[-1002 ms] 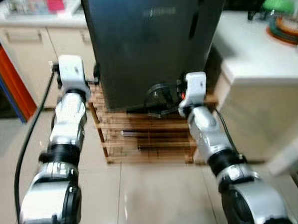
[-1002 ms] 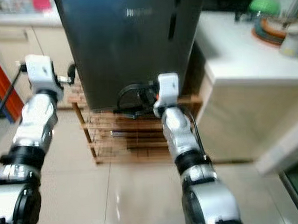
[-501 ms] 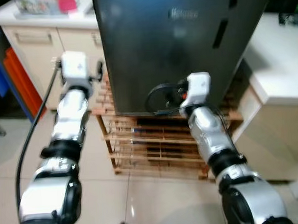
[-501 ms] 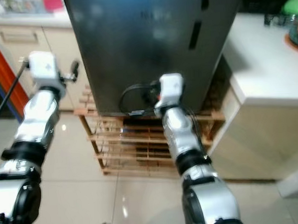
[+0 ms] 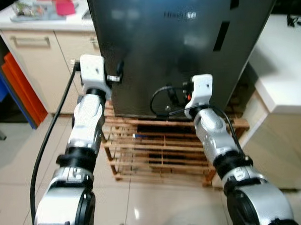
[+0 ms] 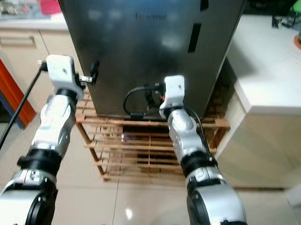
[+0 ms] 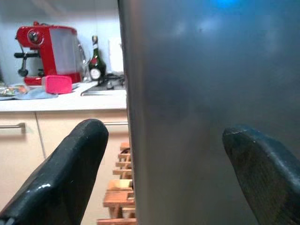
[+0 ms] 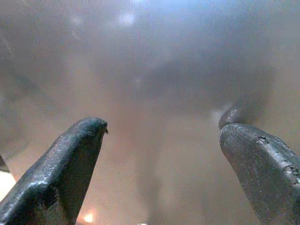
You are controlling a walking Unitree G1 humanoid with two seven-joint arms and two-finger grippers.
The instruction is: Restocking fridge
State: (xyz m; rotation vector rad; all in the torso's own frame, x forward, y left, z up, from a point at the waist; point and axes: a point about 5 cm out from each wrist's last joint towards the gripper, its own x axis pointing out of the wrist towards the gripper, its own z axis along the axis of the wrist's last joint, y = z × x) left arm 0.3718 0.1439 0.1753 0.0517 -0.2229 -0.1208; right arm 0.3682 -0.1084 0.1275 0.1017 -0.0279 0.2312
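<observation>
Fridge (image 5: 172, 41) stands closed on wooden rack (image 5: 162, 147), directly ahead. Left gripper (image 7: 164, 173) at its left edge, right gripper (image 8: 159, 173) facing the door; both fingers spread, empty. Door unopened; restocking apparently not begun.

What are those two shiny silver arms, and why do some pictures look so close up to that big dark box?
The silver arms belong to a walking robot that helps at home. The two wide pictures come from cameras in its head, looking down, so you see its own arms. The big dark box is a fridge with its door closed, standing on a wooden rack.

The two close-up pictures come from little cameras on the wrists, looking along the black fingers. The left gripper is open at the fridge's left edge; behind it is a counter with a red coffee machine and a bottle. The right gripper is open too, facing the fridge's front up close.

Neither gripper holds anything.
</observation>
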